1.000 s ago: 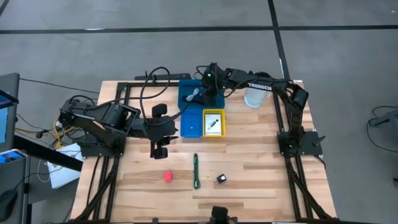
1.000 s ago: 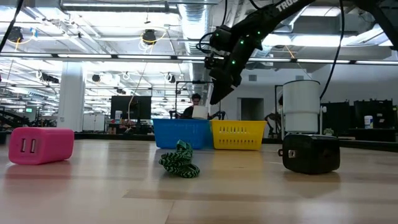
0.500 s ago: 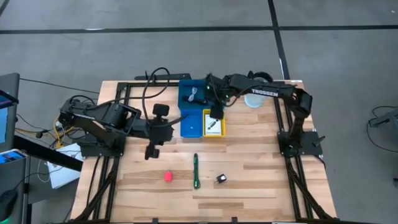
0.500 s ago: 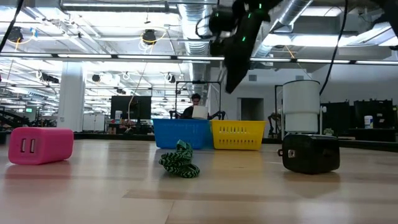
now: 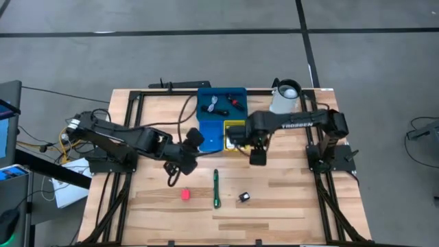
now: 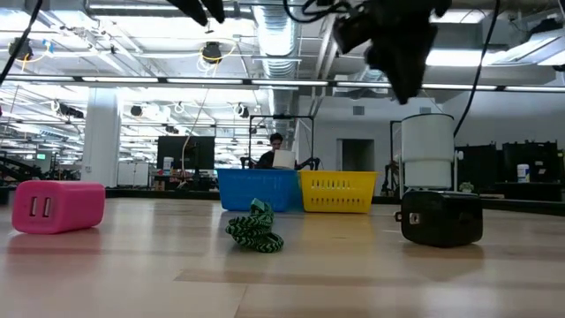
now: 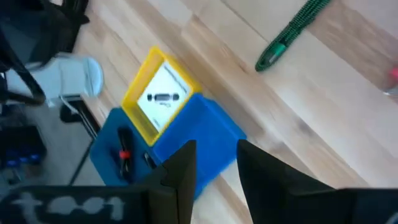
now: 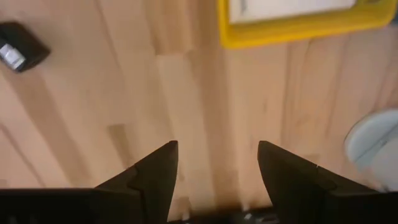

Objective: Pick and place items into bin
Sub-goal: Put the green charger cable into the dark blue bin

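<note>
The bin set stands at the table's far middle: a wide blue tray [image 5: 221, 101], a small blue bin [image 5: 211, 139] and a yellow bin [image 5: 235, 125]. The tray holds a black cable with a red tip [image 5: 234, 103] and a grey cord [image 5: 215, 105]. A white card [image 7: 163, 98] lies in the yellow bin. A pink-red block [image 5: 185, 195], a green braided cord and a tiny black piece [image 5: 243, 197] lie on the table nearer the front. My right gripper [image 5: 257, 158] is open and empty, high over the table just near of the yellow bin. My left gripper [image 5: 172, 180] is slightly open and empty, above and behind the block.
A white pitcher [image 5: 284, 97] stands right of the wide tray. Black frame rails run along the table's left [image 5: 130, 137] and right [image 5: 317, 137] sides. Bare wood lies between the bins and the loose items.
My right gripper has gone from over the wide blue tray toward the table's near edge, past the yellow bin, and now hangs over bare wood. My left arm has turned and come lower, and its gripper has gone a little toward the near edge, closer to the pink-red block.
</note>
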{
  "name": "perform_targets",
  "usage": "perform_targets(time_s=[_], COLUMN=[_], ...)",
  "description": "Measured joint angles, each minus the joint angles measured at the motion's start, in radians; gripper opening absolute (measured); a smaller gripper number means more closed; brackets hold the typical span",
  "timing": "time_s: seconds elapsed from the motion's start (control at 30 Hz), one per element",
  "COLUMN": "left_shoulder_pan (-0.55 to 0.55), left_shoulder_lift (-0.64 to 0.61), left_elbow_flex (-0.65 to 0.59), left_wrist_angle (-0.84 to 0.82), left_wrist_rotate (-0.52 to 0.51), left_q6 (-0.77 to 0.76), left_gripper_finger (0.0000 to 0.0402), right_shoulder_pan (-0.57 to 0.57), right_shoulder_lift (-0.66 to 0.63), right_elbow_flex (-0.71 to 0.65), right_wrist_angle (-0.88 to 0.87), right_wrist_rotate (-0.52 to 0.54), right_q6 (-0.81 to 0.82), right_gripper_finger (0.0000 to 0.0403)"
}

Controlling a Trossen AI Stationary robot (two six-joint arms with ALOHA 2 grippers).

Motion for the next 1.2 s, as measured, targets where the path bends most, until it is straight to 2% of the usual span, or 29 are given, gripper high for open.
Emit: perform_targets(time_s=[0.17, 0.33, 0.57, 0.67, 0.8, 0.93, 1.2], left_shoulder_pan=[0.029, 0.089, 0.173, 0.179, 0.178, 0.178, 0.133], left_shoulder_lift=[-0.002, -0.002, 0.009, 0.047, 0.127, 0.205, 0.306], left_elbow_flex=[-0.096, -0.163, -0.239, -0.261, -0.260, -0.261, -0.261], left_wrist_angle=[0.141, 0.206, 0.338, 0.380, 0.437, 0.466, 0.485], left_wrist_rotate=[0.054, 0.152, 0.355, 0.379, 0.410, 0.501, 0.503], left_q6=[0.068, 0.034, 0.019, 0.037, 0.009, -0.001, 0.052], left_gripper_finger=[0.0104, 0.0103, 0.0076, 0.0065, 0.0059, 0.0062, 0.0085], right_shoulder_pan=[0.113, 0.236, 0.428, 0.511, 0.611, 0.696, 0.799], right_shoulder_lift=[-0.005, -0.030, -0.133, -0.194, -0.262, -0.300, -0.294], right_elbow_flex=[-0.001, -0.005, -0.059, -0.103, -0.161, -0.213, -0.274], right_wrist_angle=[-0.012, -0.011, -0.014, -0.010, 0.010, 0.031, 0.044], right_wrist_rotate=[-0.003, 0.018, 0.253, 0.356, 0.441, 0.478, 0.498], right_q6=[0.102, 0.157, 0.320, 0.427, 0.589, 0.720, 0.884], right_gripper_finger=[0.0214, 0.0214, 0.0214, 0.0214, 0.0214, 0.0214, 0.0214])
